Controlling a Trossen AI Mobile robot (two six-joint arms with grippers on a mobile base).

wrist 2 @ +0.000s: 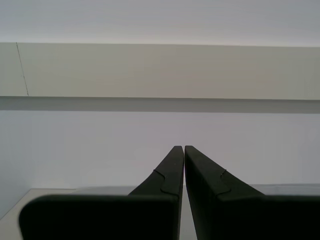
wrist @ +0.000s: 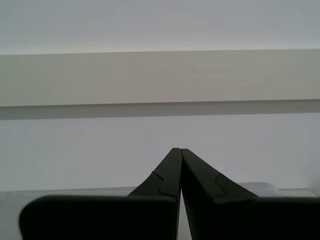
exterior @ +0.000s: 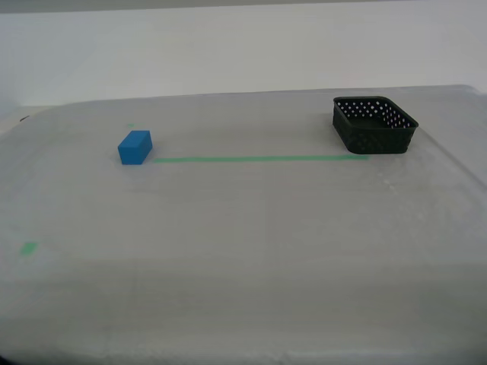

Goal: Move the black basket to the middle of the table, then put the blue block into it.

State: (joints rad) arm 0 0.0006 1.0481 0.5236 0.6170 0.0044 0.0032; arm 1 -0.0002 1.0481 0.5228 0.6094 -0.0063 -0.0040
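The black basket [exterior: 374, 125] stands at the far right of the table [exterior: 243, 251] in the exterior view, at the right end of the green tape line [exterior: 259, 159]. The blue block [exterior: 135, 147] sits at the line's left end. Neither arm shows in the exterior view. My first gripper [wrist: 180, 150] is shut and empty, pointing at a pale wall. My second gripper [wrist 2: 183, 147] is also shut and empty, facing the same wall. Neither wrist view shows the basket or the block.
A small green mark [exterior: 29, 248] lies near the table's left front and a faint one [exterior: 130, 125] behind the block. A white wall [exterior: 243, 46] rises behind the table. A crease in the table's cover runs close past the basket.
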